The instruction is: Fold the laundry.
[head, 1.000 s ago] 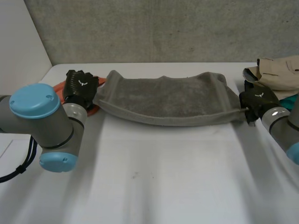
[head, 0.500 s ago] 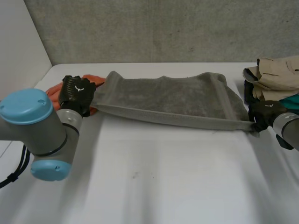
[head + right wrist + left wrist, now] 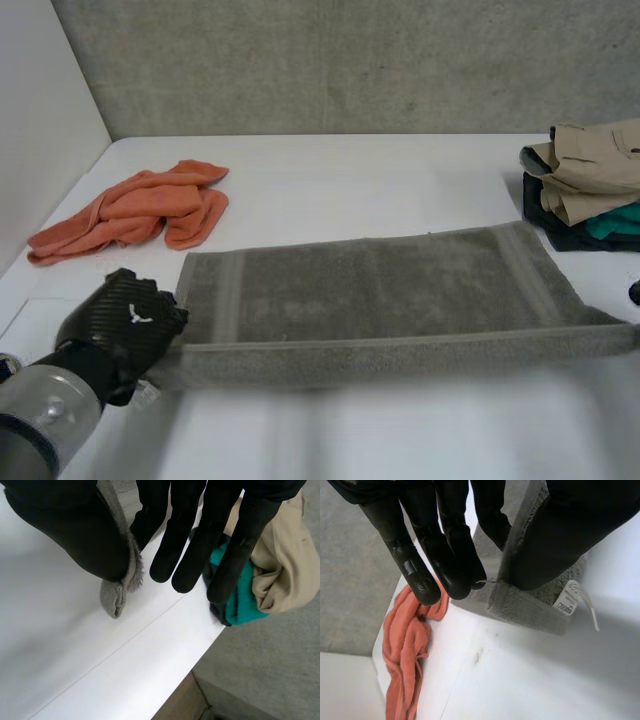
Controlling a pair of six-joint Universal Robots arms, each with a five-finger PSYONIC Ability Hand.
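A grey towel lies stretched crosswise on the white table, its near long edge raised off the surface. My left hand is shut on the towel's near left corner. In the left wrist view the thumb and a finger pinch that corner, where a white label hangs. My right hand is shut on the near right corner, pinched between thumb and a finger, with the other fingers straight.
A crumpled orange cloth lies at the far left of the table, beyond my left hand. A pile of beige, teal and dark clothes sits at the right edge, close past my right fingertips.
Both hands have drawn the towel's edge toward the front of the table. The towel has come off the orange cloth and now lies spread out nearer the camera.
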